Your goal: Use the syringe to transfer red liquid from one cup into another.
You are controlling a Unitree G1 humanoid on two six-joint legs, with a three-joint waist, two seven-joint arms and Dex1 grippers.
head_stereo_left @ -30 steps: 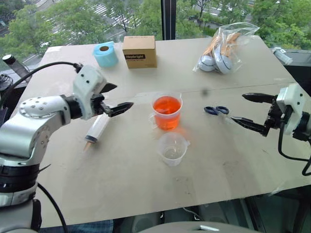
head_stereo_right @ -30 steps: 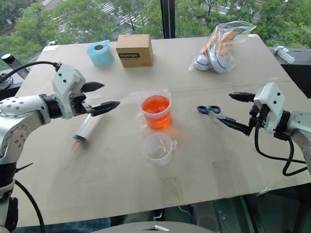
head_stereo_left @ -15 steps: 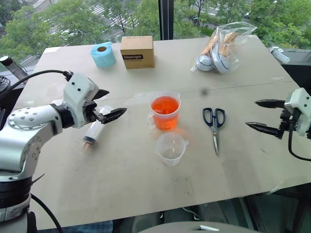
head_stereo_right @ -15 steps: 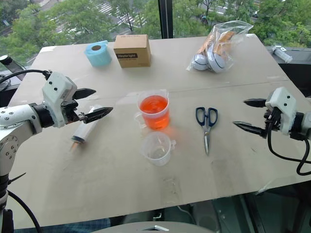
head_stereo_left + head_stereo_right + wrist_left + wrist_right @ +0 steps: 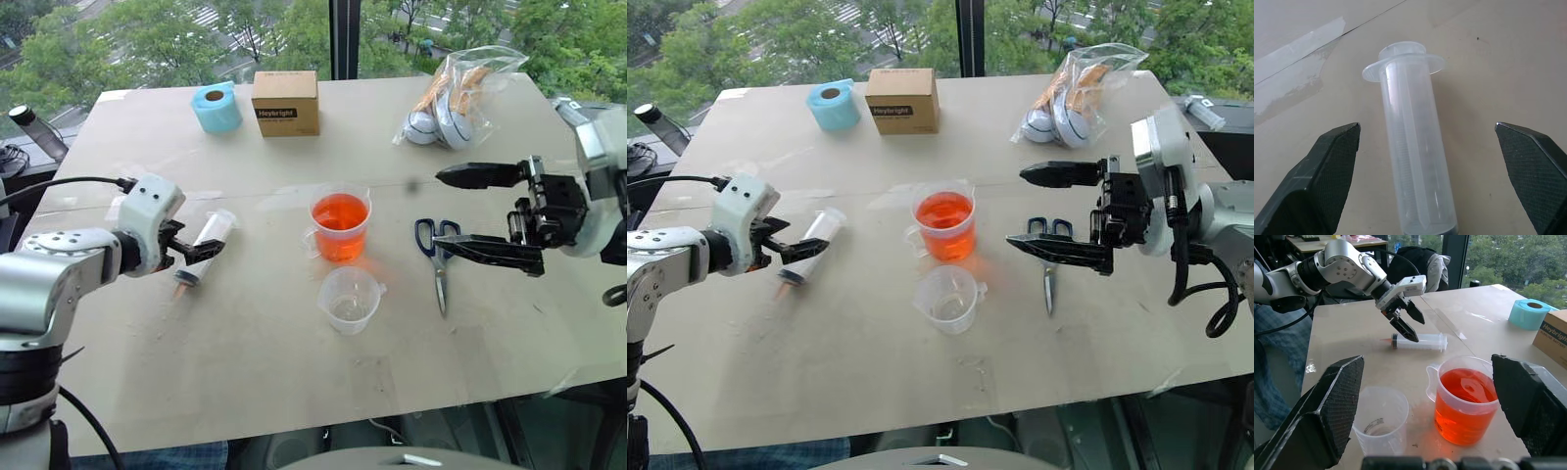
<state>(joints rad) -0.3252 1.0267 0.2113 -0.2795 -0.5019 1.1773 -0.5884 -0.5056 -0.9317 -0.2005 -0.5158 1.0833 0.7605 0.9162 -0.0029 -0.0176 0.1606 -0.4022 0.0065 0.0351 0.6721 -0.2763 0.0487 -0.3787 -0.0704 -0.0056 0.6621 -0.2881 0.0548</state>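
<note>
- Now, the syringe (image 5: 201, 252) lies flat on the bench (image 5: 245, 362), at about nine o'clock from the two cups, flanged end toward the far edge and orange tip toward the near edge.
- The left gripper (image 5: 199, 251) hangs low over the barrel with its fingers spread wide, one on each side in the left wrist view, touching nothing as far as I can tell.
- The right gripper (image 5: 460, 208) is also wide open and empty, held above the bench at three o'clock from the cups, fingers pointing toward them.
- The taller cup (image 5: 340, 224) holds the red liquid (image 5: 339, 214), filled well up; the shorter cup (image 5: 350, 299) stands just beside it at six o'clock and looks empty.
- Handling, as I judge it: the syringe should be light, stiff and smooth, so the round barrel may roll or slip between the fingers. Mid-barrel, squarely across, looks the safest hold, clear of flange and tip.
- The full cup looks easy to tip, and its liquid would spill readily.
- Count: one syringe, two clear cups, one pair of scissors (image 5: 437, 259), one blue tape roll (image 5: 216, 108), one cardboard box (image 5: 285, 102), one plastic bag (image 5: 458, 83) of items.
</note>
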